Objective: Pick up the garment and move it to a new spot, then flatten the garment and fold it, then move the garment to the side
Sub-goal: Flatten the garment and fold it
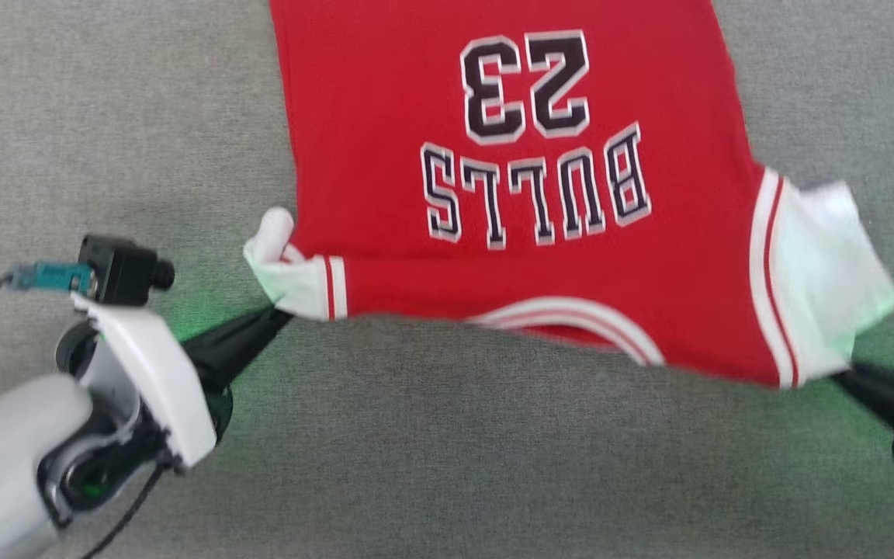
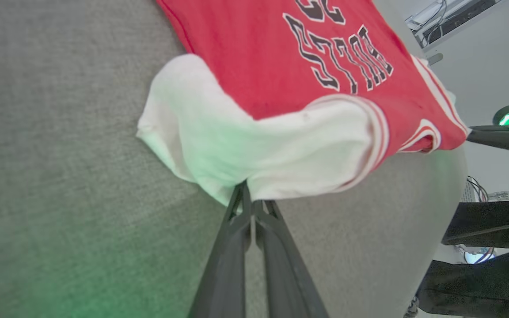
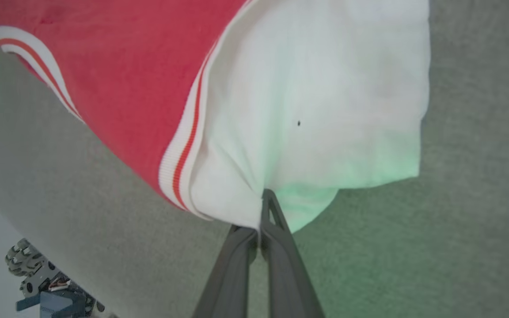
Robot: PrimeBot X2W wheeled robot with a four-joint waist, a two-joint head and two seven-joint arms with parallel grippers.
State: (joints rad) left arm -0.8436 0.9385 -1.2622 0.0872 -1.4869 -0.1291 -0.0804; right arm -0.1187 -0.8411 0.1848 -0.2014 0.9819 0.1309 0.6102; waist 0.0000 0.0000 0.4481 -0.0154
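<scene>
The garment [image 1: 509,264], a red jersey with white sleeves and black lettering, lies spread over the grey surface with its neck end toward me. My left gripper [image 1: 280,314] is shut on the white sleeve at the garment's left corner; in the left wrist view the garment [image 2: 272,88] bunches around my left gripper [image 2: 248,196]. My right gripper [image 1: 843,374] is shut on the other white sleeve; the right wrist view shows the garment [image 3: 316,110] pinched by my right gripper [image 3: 265,203]. The near edge looks lifted and stretched between the two grippers.
A grey fabric-covered surface [image 1: 105,116] lies under and around the garment. In the wrist views its edge drops off to a pale floor, with dark equipment [image 2: 484,247] and a wheeled base [image 3: 29,274] beyond it.
</scene>
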